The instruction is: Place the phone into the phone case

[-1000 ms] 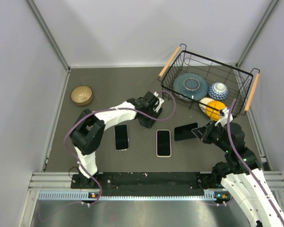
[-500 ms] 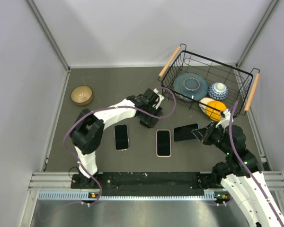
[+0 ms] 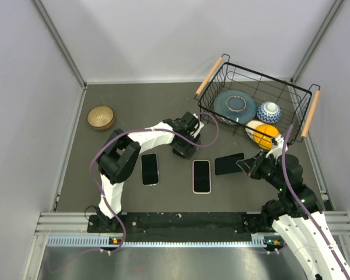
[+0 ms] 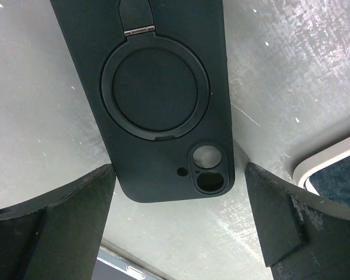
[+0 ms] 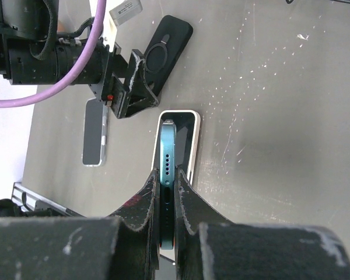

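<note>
Zero fitting done so far: the phone case (image 4: 157, 99) lies ring-side up on the table, under my left gripper (image 4: 178, 227), which is spread wide and empty. My right gripper (image 5: 167, 178) pinches the blue-edged phone (image 5: 165, 146). Flipping, lining up and pressing in are all left, I reckon.

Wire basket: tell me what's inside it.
A blue plate, a small patterned bowl and an orange round object lying on a pale item, which it mostly covers; what that is cannot be told.

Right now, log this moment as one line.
left gripper: open over phone case | phone case: flat on table, ring side up | right gripper: shut on phone | phone: not yet in case
</note>
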